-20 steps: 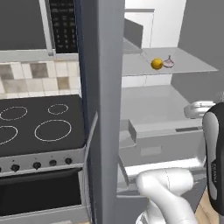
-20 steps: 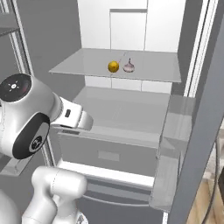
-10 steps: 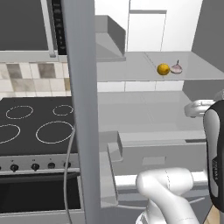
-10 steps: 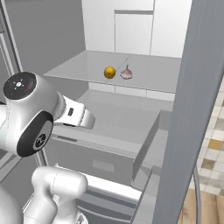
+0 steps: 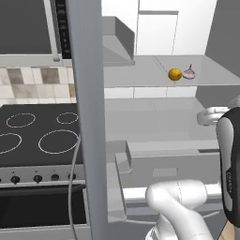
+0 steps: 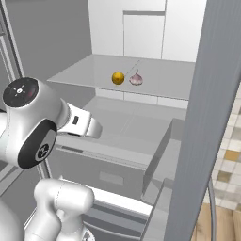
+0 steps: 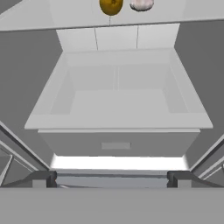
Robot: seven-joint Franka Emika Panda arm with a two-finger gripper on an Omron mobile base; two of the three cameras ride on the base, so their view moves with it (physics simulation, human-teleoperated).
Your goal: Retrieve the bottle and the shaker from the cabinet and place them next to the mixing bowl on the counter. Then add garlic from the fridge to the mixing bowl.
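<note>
The gripper (image 7: pixel 113 179) is seen in the hand view with its two dark finger tips set wide apart near the lower corners, fully spread and with nothing held between them. It is pointed into the open fridge (image 7: pixel 192 65), toward a pale drawer (image 7: pixel 118 109) that is pushed in below a glass shelf (image 7: pixel 52 17). On that shelf, at the top of the hand view, an orange-yellow fruit (image 7: pixel 110 6) and the garlic (image 7: pixel 141 4) are seen just beside each other, well apart from the finger tips. In the right base view the garlic (image 6: pixel 136 78) is shown as a small whitish bulb with a pointed tip, resting on the shelf (image 6: pixel 160 75) to the right of the fruit (image 6: pixel 118 78), with the arm's white wrist held lower and to the left, in front of the drawer (image 6: pixel 117 136). In the left base view the garlic (image 5: pixel 189 73) and the fruit (image 5: pixel 175 74) lie on the shelf at upper right, beyond the grey fridge door (image 5: pixel 89 117), and a black cooktop (image 5: pixel 37 136) is seen to the left of that door.
</note>
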